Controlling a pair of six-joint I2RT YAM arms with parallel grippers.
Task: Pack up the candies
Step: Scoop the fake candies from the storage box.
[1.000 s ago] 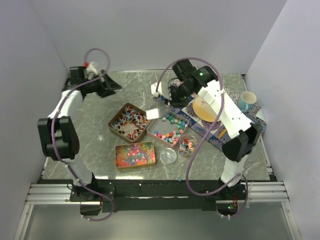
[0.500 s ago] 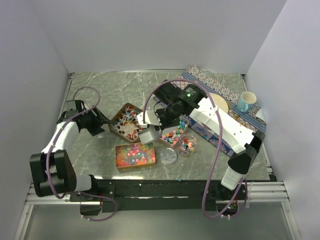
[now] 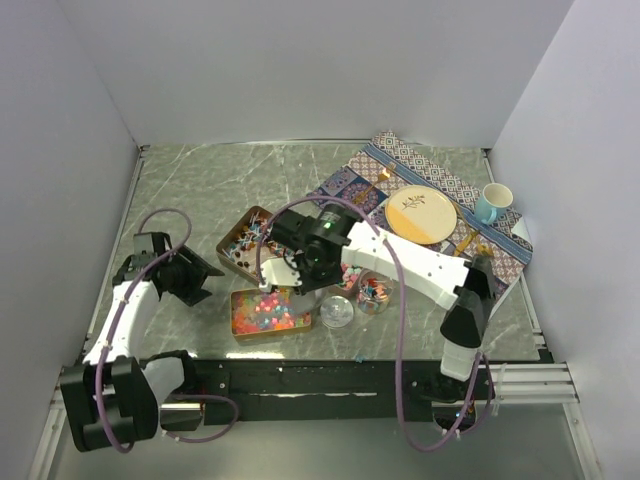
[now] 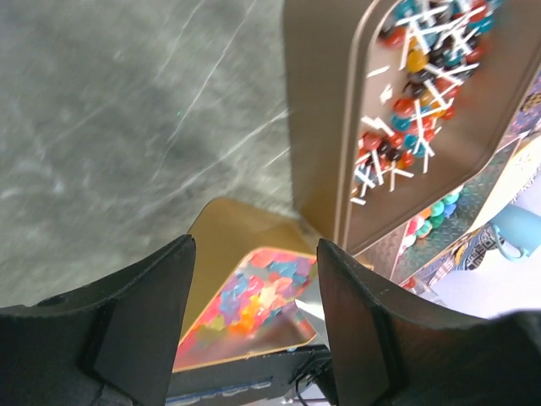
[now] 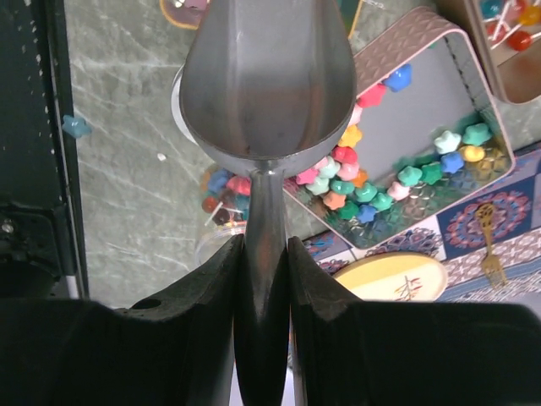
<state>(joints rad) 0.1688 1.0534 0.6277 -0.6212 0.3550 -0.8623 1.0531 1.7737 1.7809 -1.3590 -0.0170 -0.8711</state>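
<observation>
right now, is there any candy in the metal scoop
No, the scoop in the right hand shows a bare metal bowl; the candies lie in the tin beyond it.

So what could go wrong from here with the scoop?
1. The right gripper pinches the empty scoop only by its thin handle; digging into the candies could twist it loose.
2. One blue candy already lies stray on the table beside the black frame; more could spill the same way.
3. The right arm stretches across close by the jar and might knock it.
</observation>
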